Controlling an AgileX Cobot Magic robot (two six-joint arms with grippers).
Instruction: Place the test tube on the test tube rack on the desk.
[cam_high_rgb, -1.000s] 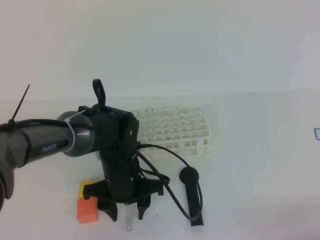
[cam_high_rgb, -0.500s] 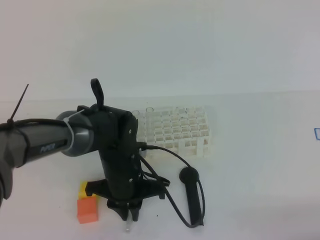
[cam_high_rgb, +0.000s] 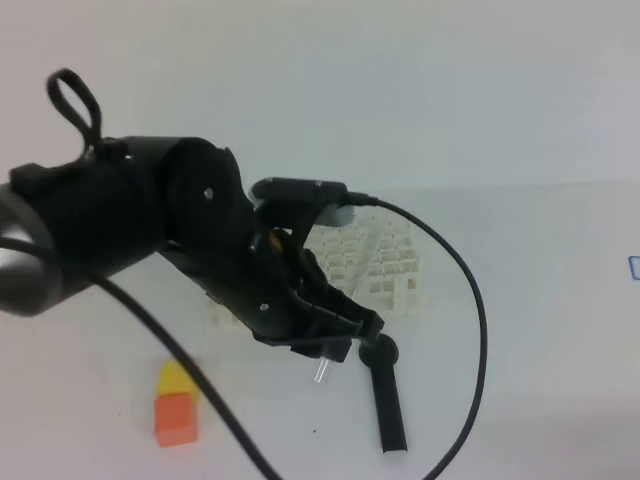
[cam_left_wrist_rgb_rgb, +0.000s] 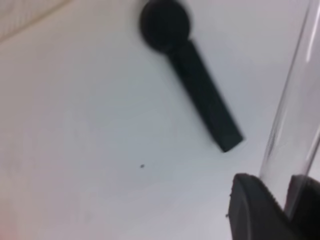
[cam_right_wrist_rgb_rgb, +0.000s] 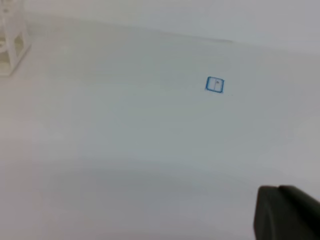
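The plain white flat surface (cam_high_rgb: 520, 330) carries a white plastic grid rack (cam_high_rgb: 385, 262) toward its far edge. A black round-headed tool (cam_high_rgb: 386, 392) lies near the near edge, with an orange block (cam_high_rgb: 174, 420) touching a yellow block (cam_high_rgb: 174, 376) toward the near left corner. A small blue square mark (cam_right_wrist_rgb_rgb: 214, 84) sits at the right edge.

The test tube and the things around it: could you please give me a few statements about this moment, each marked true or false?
1. The left gripper is shut on the test tube. True.
2. The test tube already stands in the rack. False: it is in the gripper, above the desk in front of the rack.
3. The black round-headed tool lies flat on the desk. True.
4. The orange block sits inside the rack. False: it rests on the desk, with the yellow block right behind it.
5. The right gripper holds a second tube. False: only a dark edge of it shows, no tube.
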